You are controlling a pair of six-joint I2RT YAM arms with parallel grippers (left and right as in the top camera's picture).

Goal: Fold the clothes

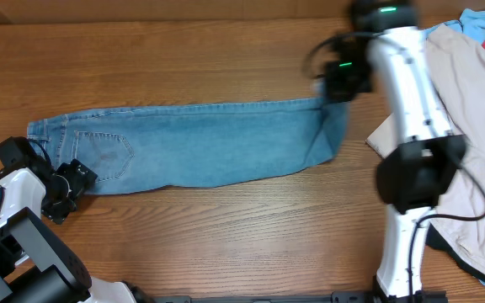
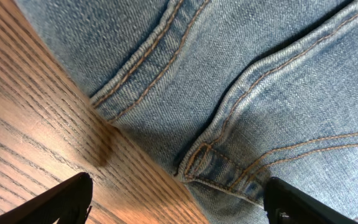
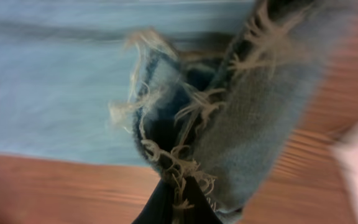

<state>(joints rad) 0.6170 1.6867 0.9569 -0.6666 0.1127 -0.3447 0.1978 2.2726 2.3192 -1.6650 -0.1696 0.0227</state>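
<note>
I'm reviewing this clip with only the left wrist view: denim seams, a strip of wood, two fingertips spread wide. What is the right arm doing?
Observer: The right gripper is shut on the frayed hem of the jeans, at the opposite end from the waist you are looking at.
Operator: Are the jeans folded yet?
Observer: No. From overhead they lie stretched out lengthwise across the table, with only the hem end raised in the grip.
Operator: Is there anything else on the table?
Observer: A pale beige garment lies heaped at the right side, beside the right arm.
</note>
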